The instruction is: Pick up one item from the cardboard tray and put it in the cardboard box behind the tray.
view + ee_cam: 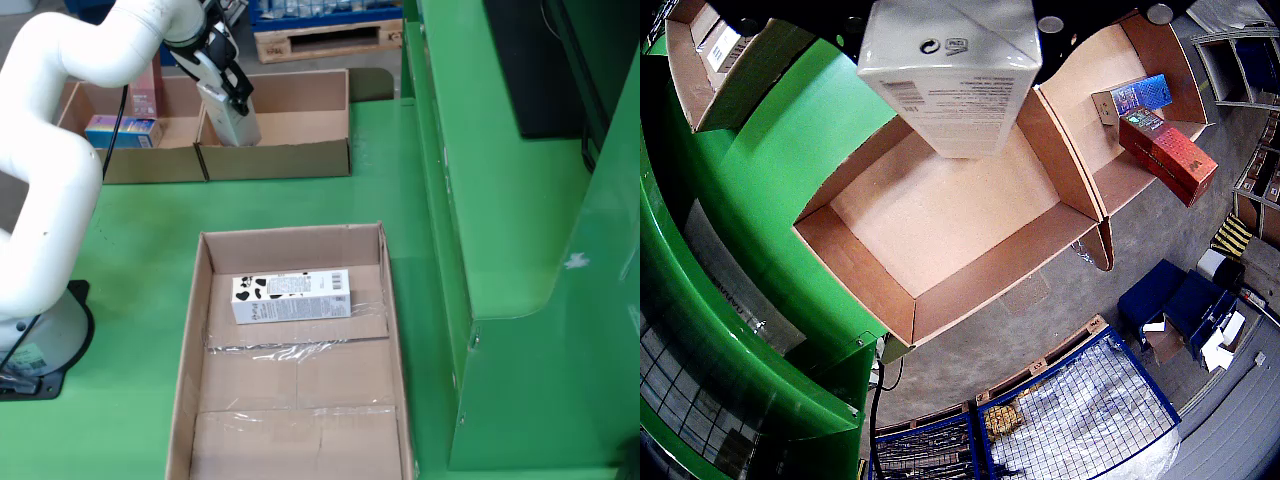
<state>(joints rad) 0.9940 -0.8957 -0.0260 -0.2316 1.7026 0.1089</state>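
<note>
Above the empty compartment of the cardboard box (276,158), a white carton (232,122) hangs from the end effector (222,88), which holds it from the top; in the wrist view the carton (950,75) fills the upper middle over the box's bare floor (940,215). Beside that compartment, to its left in the fixed view, the box's other compartment holds a blue packet (122,130) and a red one (1167,155). Nearer the fixed camera than the box, a cardboard tray (196,330) sits on the green surface (130,260) with one white cow-patterned carton (291,296) lying flat inside.
</note>
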